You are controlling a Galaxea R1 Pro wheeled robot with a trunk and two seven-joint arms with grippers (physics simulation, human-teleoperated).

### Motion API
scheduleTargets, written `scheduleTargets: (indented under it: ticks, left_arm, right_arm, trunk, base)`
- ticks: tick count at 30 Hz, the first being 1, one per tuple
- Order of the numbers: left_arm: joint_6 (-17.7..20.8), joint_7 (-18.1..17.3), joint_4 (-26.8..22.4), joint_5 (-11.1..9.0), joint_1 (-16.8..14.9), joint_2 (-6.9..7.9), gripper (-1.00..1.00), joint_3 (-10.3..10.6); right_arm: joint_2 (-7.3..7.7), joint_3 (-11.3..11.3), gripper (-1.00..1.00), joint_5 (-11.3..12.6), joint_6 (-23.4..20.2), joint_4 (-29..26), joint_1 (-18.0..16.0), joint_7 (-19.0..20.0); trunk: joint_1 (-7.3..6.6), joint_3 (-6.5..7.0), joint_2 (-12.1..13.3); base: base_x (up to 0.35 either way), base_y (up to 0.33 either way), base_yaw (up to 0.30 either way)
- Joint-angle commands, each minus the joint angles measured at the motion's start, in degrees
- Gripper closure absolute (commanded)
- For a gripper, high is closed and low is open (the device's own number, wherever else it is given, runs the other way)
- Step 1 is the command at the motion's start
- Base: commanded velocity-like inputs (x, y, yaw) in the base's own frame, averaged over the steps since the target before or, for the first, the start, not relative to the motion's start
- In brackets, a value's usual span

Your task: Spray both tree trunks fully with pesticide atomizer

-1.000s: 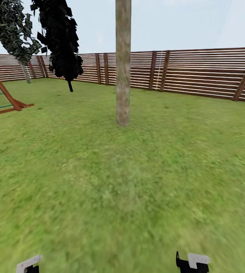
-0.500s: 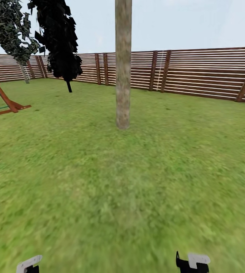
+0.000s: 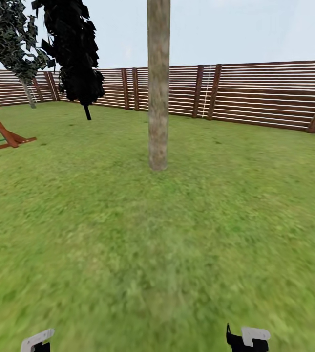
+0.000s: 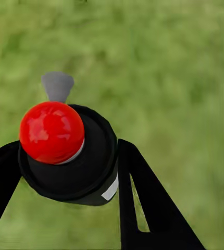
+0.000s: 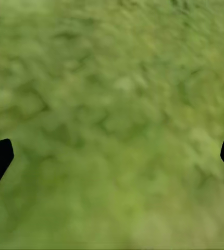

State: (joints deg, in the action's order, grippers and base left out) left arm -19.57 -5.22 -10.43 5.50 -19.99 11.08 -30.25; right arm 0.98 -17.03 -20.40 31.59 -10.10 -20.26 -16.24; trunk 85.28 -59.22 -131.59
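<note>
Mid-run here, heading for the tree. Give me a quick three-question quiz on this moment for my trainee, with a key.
1. True or false: the left gripper is shut on the pesticide atomizer.
2. What lies under the right gripper? A) paving B) grass C) a bench
3. Fill in: the atomizer's top cap is coloured ____.

Key
1. True; its fingers flank the black body.
2. B; the lawn shows between its open fingertips.
3. Red. The pale tree trunk stands straight ahead in the head view.
</note>
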Motion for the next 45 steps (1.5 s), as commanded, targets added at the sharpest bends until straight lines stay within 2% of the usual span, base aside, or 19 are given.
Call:
scheduleTargets:
  ticks: [1, 27, 45]
  left_arm:
    - [-0.21, -0.23, 0.03, 0.57, -0.05, 0.00, 1.00, -0.50]
    - [-0.21, -0.23, 0.06, 0.57, -0.05, -0.02, 1.00, -0.44]
    - [-0.21, -0.23, 0.06, 0.55, -0.05, -0.03, 1.00, -0.48]
  right_arm:
    - [-0.01, -0.29, -1.00, -0.61, 0.14, 0.08, -0.05, -0.29]
    - [0.08, -0.29, -1.00, -0.61, 0.11, 0.08, -0.05, -0.20]
    - [-0.01, -0.29, -1.00, -0.61, 0.06, 0.08, -0.05, -0.20]
  trunk:
    - [0.03, -0.05, -0.02]
    - [0.03, -0.05, -0.02]
    - [0.03, -0.05, -0.02]
  base:
    - [0.340, 0.000, 0.000]
    - [0.340, 0.000, 0.000]
    - [0.340, -0.077, 0.000]
